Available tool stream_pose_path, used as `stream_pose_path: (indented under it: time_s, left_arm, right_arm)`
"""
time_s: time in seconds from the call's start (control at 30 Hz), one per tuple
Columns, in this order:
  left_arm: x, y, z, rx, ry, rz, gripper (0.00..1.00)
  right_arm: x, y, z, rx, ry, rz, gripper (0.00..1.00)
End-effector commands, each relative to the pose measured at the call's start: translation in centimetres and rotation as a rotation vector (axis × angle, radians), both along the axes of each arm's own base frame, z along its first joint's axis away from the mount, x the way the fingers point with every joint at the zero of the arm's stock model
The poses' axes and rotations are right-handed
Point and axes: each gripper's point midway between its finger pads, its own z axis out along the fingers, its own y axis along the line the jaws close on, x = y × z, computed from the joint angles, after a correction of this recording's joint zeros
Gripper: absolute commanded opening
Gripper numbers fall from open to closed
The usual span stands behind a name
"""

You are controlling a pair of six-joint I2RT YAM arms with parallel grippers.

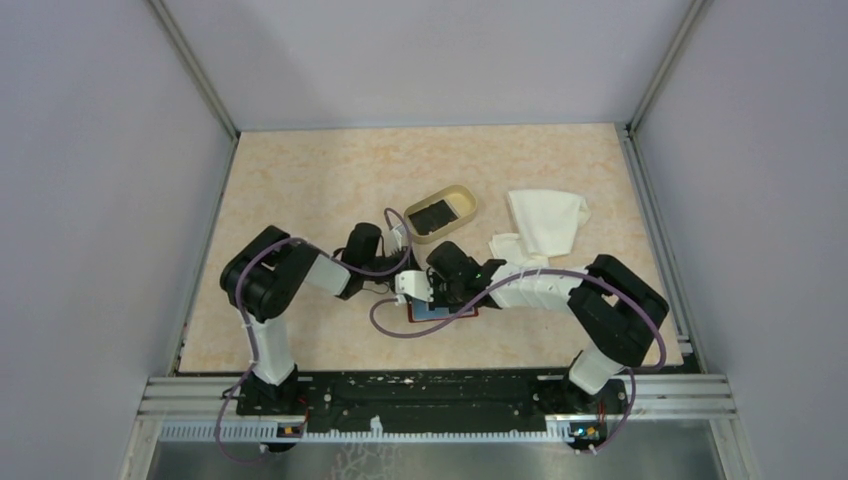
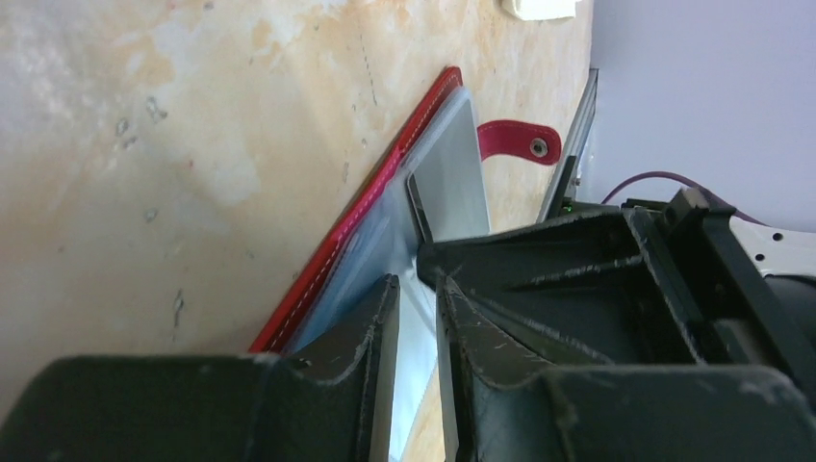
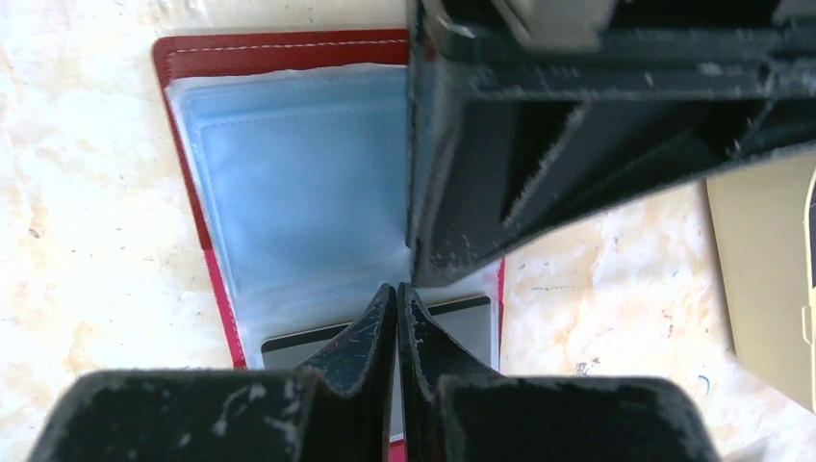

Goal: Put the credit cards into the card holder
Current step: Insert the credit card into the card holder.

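Grey credit card (image 3: 467,322) may jam if pushed askew into red leather-like card holder (image 3: 279,46); right pincer (image 3: 396,292) closed, left pincer (image 2: 416,284) narrow, grip unclear.

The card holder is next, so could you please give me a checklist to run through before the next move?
1. Card holder lying open, sleeves facing up: ok.
2. Grey card fully inside a sleeve: not ok, one end shows beyond the sleeve.
3. Right gripper shut, its tips down at the card's exposed end: ok.
4. Left gripper holding the right thing: cannot tell. Its jaws stand close around something thin and pale, either sleeve or card.
5. The arms clear of each other: not ok, both grippers crowd over the holder.
6. All cards loaded: not ok, a black card lies in the tray.
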Motion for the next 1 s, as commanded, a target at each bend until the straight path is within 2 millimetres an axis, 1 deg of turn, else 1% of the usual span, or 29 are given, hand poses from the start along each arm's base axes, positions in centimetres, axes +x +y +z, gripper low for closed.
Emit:
stream_pose_path:
  time_s: [0.0,0.13,0.3,0.4,0.5,0.6,0.67,0.73,0.8,0.9,0.93,0.97]
  left_arm:
    - [-0.5,1.9,-1.4,0.079,0.000,0.041,0.28]
    - [-0.3,2.4,-0.5,0.074,-0.045,0.067,0.28]
    - [0.1,3.3,1.0,0.070,-0.116,0.105,0.28]
    - [0.2,4.1,2.0,0.066,-0.169,0.129,0.28]
    - [0.4,4.9,3.5,0.055,-0.247,0.152,0.28]
    - [0.7,5.9,5.4,0.064,-0.352,0.182,0.28]
    - [1.0,6.6,7.1,0.077,-0.434,0.204,0.28]
    - [1.4,7.4,9.1,0.093,-0.523,0.235,0.29]
    - [1.7,8.5,11.2,0.119,-0.593,0.288,0.40]
    - [1.8,10.3,14.1,0.134,-0.735,0.368,0.64]
    - [1.8,10.9,15.0,0.130,-0.779,0.396,0.76]
    - [1.8,11.5,15.6,0.128,-0.810,0.427,0.91]
  right_arm:
    - [1.5,-0.5,2.2,0.021,-0.034,-0.028,0.03]
    - [1.3,-0.5,2.4,0.029,-0.026,-0.019,0.03]
    - [1.0,-0.1,3.3,0.060,-0.010,-0.004,0.03]
    - [0.7,0.1,4.3,0.095,0.006,0.003,0.03]
    - [0.7,0.1,5.5,0.131,0.014,0.005,0.03]
    - [0.9,0.0,7.5,0.193,0.029,0.005,0.04]
    - [1.5,-0.4,9.4,0.245,0.024,-0.018,0.04]
    - [2.8,-1.3,12.1,0.306,0.005,-0.075,0.05]
    - [3.8,-2.5,15.1,0.363,-0.009,-0.115,0.06]
    - [4.7,-4.7,19.4,0.461,-0.055,-0.143,0.13]
    - [4.9,-5.3,20.6,0.506,-0.070,-0.153,0.19]
    - [5.2,-6.0,21.8,0.552,-0.092,-0.163,0.30]
